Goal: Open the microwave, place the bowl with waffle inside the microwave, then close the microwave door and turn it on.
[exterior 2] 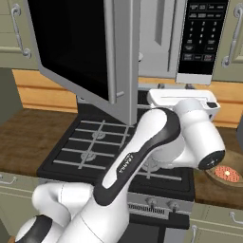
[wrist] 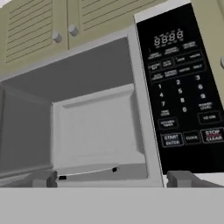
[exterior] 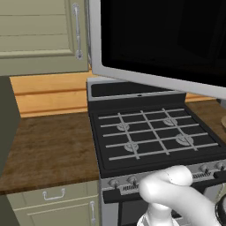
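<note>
The two-finger gripper (wrist: 112,178) is standing spread wide and empty, facing the grey cavity of the silver-grey microwave (wrist: 98,127), while the small tan-brown wooden bowl with the reddish-pink waffle (exterior 2: 226,174) is sitting low on the brown wooden counter (exterior 2: 216,192) at the stove's right edge, well below the hand. The silver-framed black-glass microwave door (exterior 2: 80,52) is hanging swung wide over the black gas stove (exterior: 152,134), leaving the opening clear. Beige cabinets (exterior: 39,35) are flanking the microwave.

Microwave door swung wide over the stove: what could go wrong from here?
The open microwave door hangs over the gas stove, so the arm could clip it while swinging left. The bowl with waffle sits low behind the arm's elbow, an awkward reach. The open gripper faces the cavity, far from the bowl.
</note>
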